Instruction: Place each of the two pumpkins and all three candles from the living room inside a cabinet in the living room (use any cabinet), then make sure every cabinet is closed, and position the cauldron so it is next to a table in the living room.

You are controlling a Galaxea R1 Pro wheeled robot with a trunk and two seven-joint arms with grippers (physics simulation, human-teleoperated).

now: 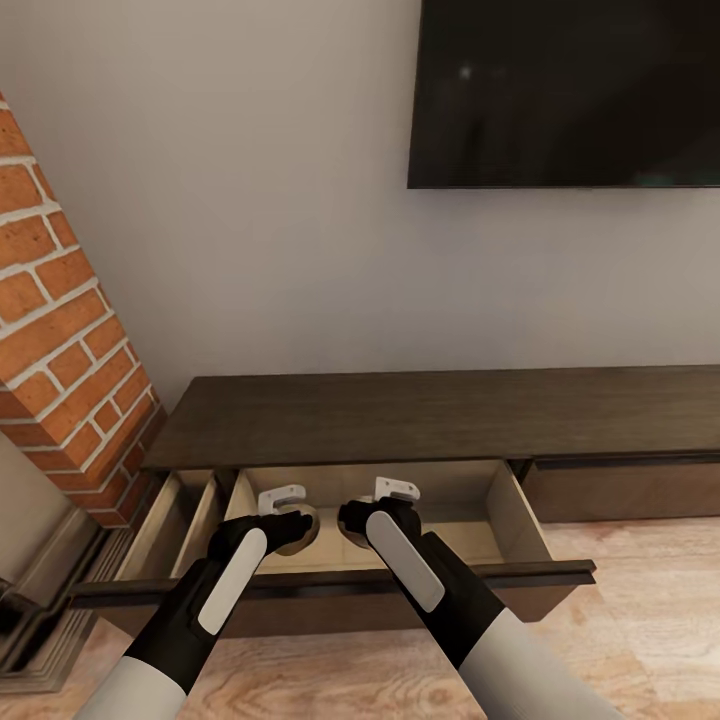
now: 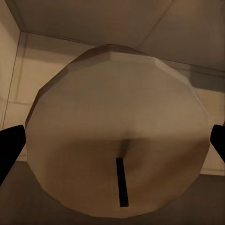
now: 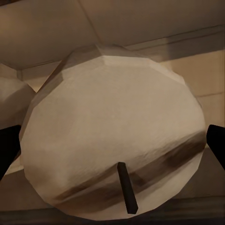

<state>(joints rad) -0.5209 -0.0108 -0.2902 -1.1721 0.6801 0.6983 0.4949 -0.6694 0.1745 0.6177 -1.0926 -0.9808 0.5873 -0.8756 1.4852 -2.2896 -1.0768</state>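
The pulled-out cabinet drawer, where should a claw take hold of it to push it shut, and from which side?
Press on the drawer's long dark front panel near its middle, coming from the room side and pushing toward the wall. The front is flat with no handle, so there is nothing to pinch. First the left claw and right claw, each holding a candle over the drawer, must let go and lift clear.

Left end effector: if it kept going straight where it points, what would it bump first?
Holding a candle, the left end effector points into the open cabinet drawer; the candle would probably meet the drawer floor first.
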